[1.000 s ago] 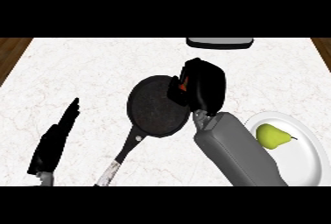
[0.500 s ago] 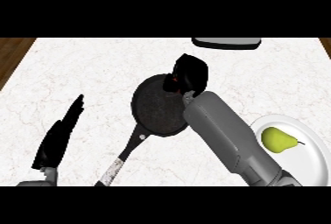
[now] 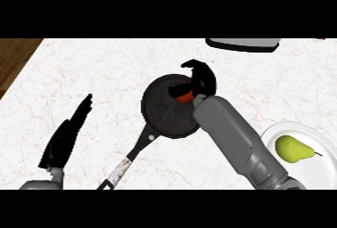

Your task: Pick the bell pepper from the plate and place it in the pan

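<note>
The right hand (image 3: 201, 79) curled around the red bell pepper (image 3: 185, 95) over the pan (image 3: 164, 111), while the left hand (image 3: 66, 136) rested open, far from a pear (image 3: 293, 149) on the plate (image 3: 322, 167).

The pan (image 3: 168, 111) lies left of the plate (image 3: 320, 167) holding a pear (image 3: 293, 148).

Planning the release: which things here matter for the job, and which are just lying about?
Job:
bell pepper, red, in the right hand
pan

Lying about:
pear on the plate
grey object at the far edge
left hand, resting
</note>
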You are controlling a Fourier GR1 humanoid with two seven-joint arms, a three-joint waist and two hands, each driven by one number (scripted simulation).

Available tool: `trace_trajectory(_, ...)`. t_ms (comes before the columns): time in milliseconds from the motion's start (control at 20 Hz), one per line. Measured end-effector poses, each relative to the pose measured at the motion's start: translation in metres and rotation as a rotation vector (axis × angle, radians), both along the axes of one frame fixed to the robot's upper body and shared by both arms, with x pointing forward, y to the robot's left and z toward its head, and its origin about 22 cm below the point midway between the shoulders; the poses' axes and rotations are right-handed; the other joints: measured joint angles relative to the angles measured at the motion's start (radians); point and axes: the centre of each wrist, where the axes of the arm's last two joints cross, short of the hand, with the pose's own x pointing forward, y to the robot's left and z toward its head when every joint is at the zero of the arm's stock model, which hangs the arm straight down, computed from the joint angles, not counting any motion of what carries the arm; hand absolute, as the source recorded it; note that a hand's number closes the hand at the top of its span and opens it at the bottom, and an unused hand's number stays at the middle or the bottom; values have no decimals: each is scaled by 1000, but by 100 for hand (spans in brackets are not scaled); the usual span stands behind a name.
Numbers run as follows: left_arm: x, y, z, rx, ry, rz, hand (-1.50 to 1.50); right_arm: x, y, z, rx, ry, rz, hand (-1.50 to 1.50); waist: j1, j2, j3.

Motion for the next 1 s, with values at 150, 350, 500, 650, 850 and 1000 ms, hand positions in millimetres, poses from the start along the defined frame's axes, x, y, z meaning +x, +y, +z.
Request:
trace_trajectory(150, 1, -1, -1, 3, 0, 3, 0, 2, 0, 1, 71, -102, -36, -150, 0, -1, 0)
trace_trajectory(350, -1, 3, -2, -3, 10, 9, 0, 5, 1, 7, 147, -251, -114, -150, -11, -6, 0)
trace_trajectory(500, -2, 4, 0, 1, 14, 23, 0, 9, -2, 9, 190, -334, -191, -150, -25, -10, -1)
trace_trajectory(650, -4, 8, -5, 0, 17, 46, 0, 10, -10, 5, 229, -388, -276, -150, -48, -15, -1)
trace_trajectory(850, -11, 21, -4, 4, 25, 79, 0, 6, -23, -5, 270, -428, -362, -150, -82, -26, -2)
trace_trajectory(1000, -16, 23, -8, 0, 31, 106, 0, -6, -41, -19, 289, -469, -394, -150, -106, -32, -2)
